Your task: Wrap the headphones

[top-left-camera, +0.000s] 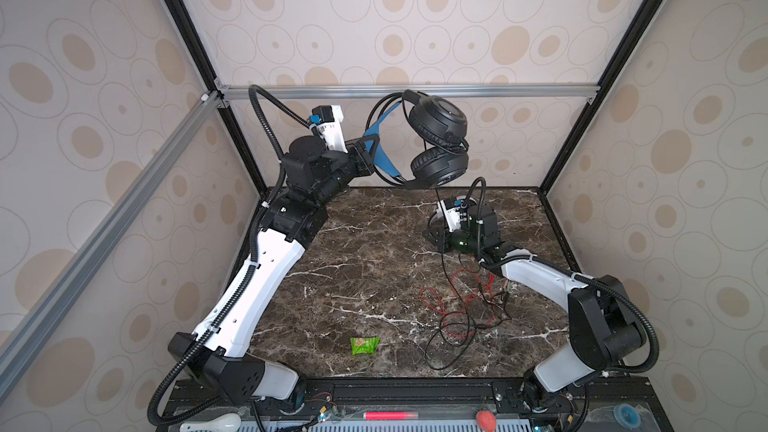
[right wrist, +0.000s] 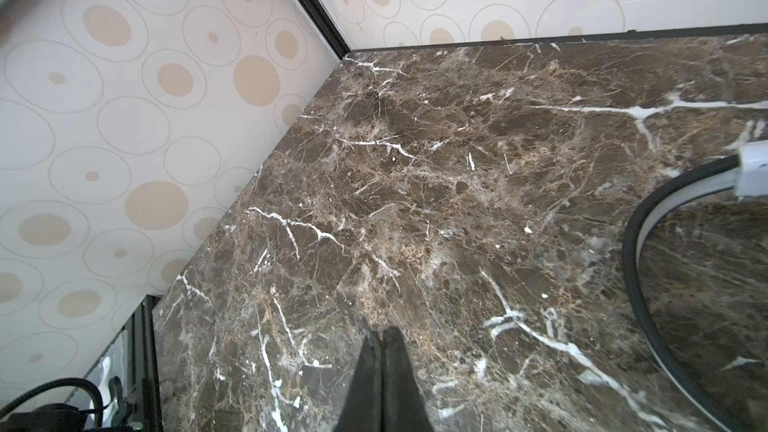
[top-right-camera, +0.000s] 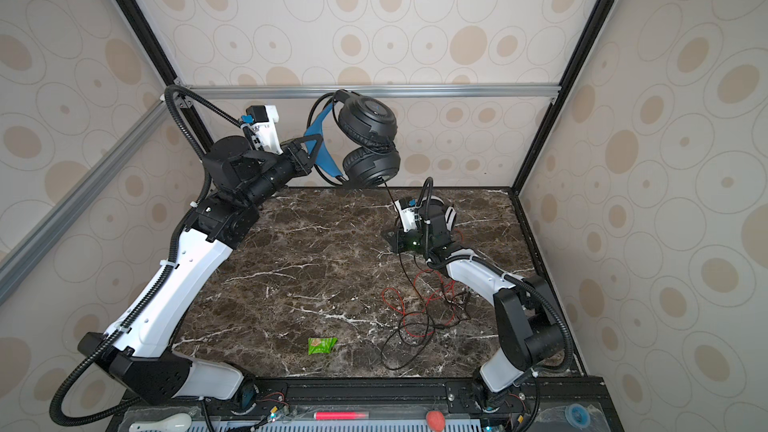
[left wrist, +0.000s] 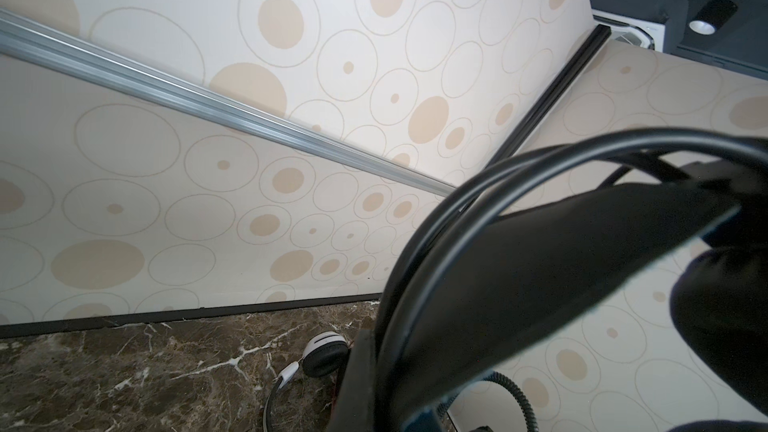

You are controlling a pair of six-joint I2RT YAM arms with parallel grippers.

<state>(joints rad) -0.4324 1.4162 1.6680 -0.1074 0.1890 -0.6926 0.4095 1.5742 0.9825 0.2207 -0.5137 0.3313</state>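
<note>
Black headset [top-left-camera: 436,122] – in left end effector [top-left-camera: 371,158]

Left end effector [top-left-camera: 371,154] raised and clamped; right end effector [right wrist: 380,336] low, closed.

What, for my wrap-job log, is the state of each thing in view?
black headphones: lifted clear of table, held by headband.
left gripper: shut on black headphones.
right gripper: shut, low over table.
white headphones: lying on table, partly hidden.
black cable: unwrapped, hanging to table.
red cable: unwrapped, loosely tangled on table.
green packet: lying on table.
</note>
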